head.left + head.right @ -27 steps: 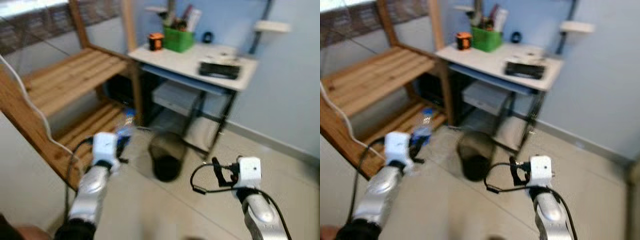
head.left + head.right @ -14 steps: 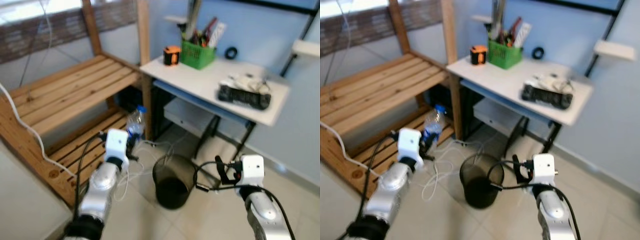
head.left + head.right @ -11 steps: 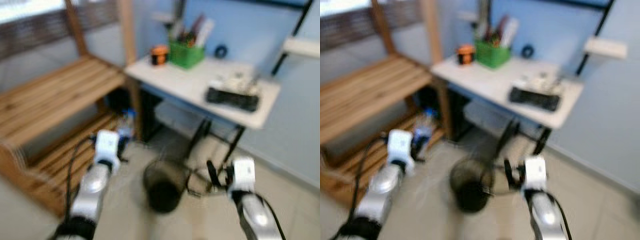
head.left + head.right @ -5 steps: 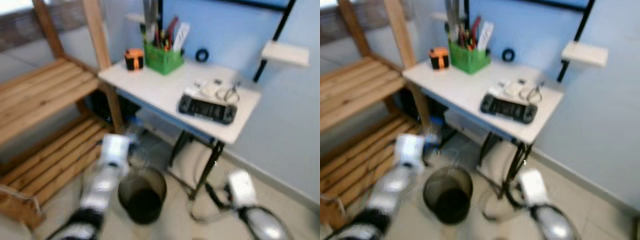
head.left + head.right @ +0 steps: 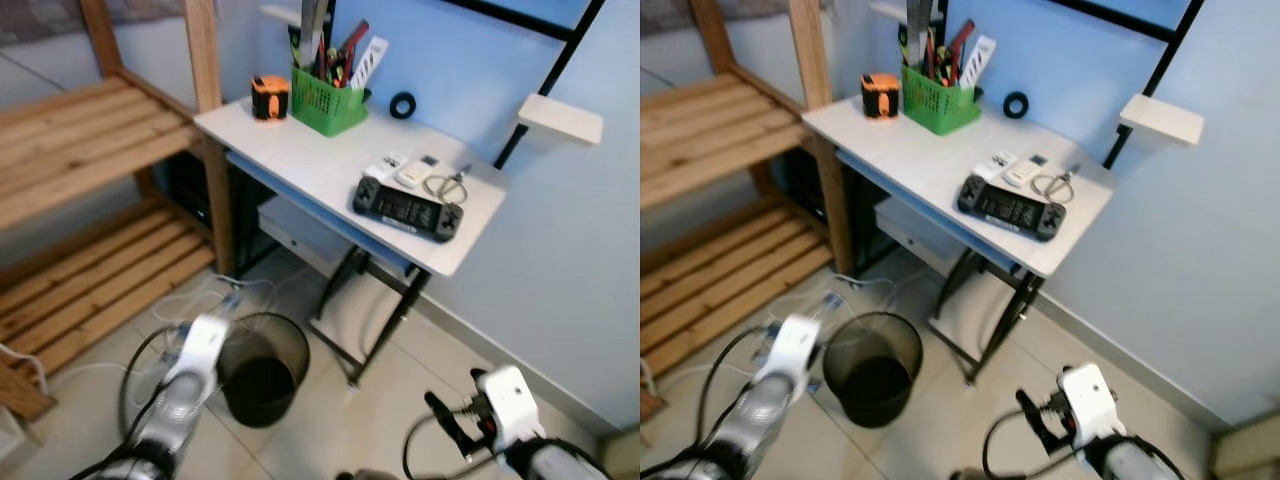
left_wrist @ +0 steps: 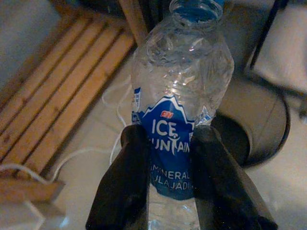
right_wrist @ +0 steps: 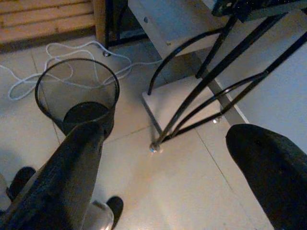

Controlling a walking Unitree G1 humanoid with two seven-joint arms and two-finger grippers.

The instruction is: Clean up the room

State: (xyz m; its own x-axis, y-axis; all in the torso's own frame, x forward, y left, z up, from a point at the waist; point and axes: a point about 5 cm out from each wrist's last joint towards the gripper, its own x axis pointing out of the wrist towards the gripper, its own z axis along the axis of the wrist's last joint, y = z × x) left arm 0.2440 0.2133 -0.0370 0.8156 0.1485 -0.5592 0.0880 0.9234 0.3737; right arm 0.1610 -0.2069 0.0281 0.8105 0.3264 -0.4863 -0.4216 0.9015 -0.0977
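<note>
Left gripper [image 6: 165,153] clamped on bottle [image 6: 180,91]; both fingers [image 6: 132,163] pressed onto the blue label, neck and capped mouth pointing away from the wrist. In the head views, bottle [image 5: 820,305] held low, just beside the bin [image 5: 262,345] at its 9 o'clock, not yet over the rim. Bin: black mesh, on the floor under the tabletop [image 5: 330,165] edge, something dark at its bottom.

Right gripper [image 5: 1035,415] low at 4 o'clock of the bin, well apart from it; fingers [image 7: 72,158] spread wide, nothing between them.

Risks, judged from here:
- Letting go too soon: bottle beside the rim, not above it, likely to drop onto the floor and roll toward the wooden rack [image 5: 90,280].
- Thin crumpled plastic: grip on the slick label may slip or squash further, tipping the bottle off line.
- If the blue cap comes off the mouth, any leftover water could spill on the tiles near the white cable [image 7: 57,72] lying at the bin's 10 o'clock.
- Light mesh bin: a knock from arm or bottle against the rim could tip or shove it.
- Black frame legs [image 7: 211,86] close at 3 o'clock of the bin; little room there for a swing.
</note>
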